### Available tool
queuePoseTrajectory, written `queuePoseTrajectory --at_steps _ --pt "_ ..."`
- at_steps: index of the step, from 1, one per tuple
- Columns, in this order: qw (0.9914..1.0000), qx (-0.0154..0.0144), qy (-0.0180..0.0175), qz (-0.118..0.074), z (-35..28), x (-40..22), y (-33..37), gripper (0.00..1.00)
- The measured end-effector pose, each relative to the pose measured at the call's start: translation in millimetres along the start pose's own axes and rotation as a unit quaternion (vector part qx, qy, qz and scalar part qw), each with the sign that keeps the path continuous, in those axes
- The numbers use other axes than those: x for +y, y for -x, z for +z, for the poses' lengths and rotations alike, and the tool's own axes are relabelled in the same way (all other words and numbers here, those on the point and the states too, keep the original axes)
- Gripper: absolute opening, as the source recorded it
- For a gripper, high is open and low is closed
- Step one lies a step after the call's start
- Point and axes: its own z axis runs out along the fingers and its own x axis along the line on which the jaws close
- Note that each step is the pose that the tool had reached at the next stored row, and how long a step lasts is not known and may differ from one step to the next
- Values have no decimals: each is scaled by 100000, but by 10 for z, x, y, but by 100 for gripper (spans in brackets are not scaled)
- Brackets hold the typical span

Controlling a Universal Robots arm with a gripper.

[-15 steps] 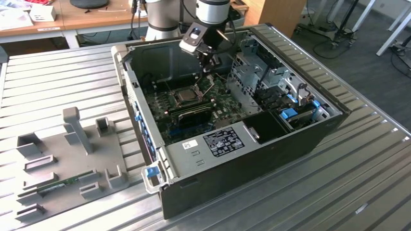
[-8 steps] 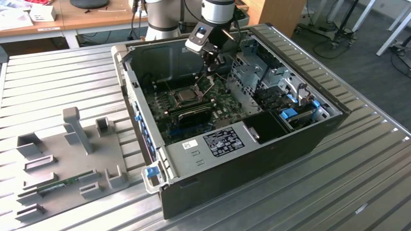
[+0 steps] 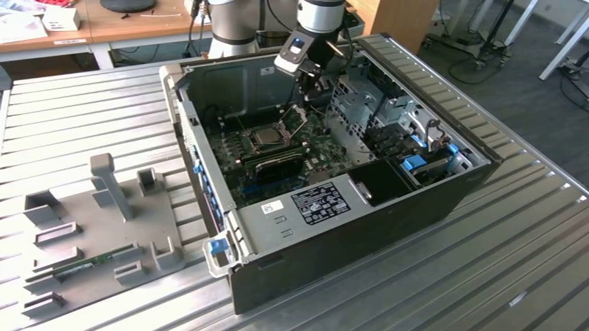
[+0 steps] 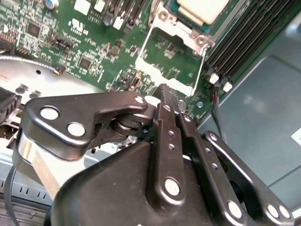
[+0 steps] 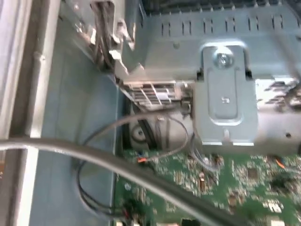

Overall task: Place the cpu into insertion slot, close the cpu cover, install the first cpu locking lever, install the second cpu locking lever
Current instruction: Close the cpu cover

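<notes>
Robot hand point(image 3: 311, 88) reaches into an open PC case point(image 3: 368, 227) at centre frame in the exterior view, w/ the arm cropped by the top edge. In the second wrist view the hand point(image 4: 170, 96) is narrow, fingertips nearly together at the free edge of the raised cpu cover point(image 4: 146, 66); whether they pinch it can't be told. The cpu point(image 4: 202, 8), partly cut off there, sits in the insertion slot point(image 4: 164, 19). In the exterior view the cpu point(image 3: 267, 136) lies seated at mid-board. First wrist view is blurred: a grey cable point(image 5: 94, 160) crosses a metal bracket point(image 5: 225, 99). The case stands on a slatted metal worktop point(image 3: 515, 227), grey fixture tray point(image 3: 101, 221) lower left; wooden desks point(image 3: 138, 24) upper left, dark floor point(image 3: 515, 62) upper right.
</notes>
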Motion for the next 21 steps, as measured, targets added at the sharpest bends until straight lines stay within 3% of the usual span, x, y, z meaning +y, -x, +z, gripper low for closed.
queuePoseTrajectory --at_steps 5,21 --pt "100000 -2 1 0 5 81 0 11" --pt "100000 -1 4 -8 37 92 1 11"
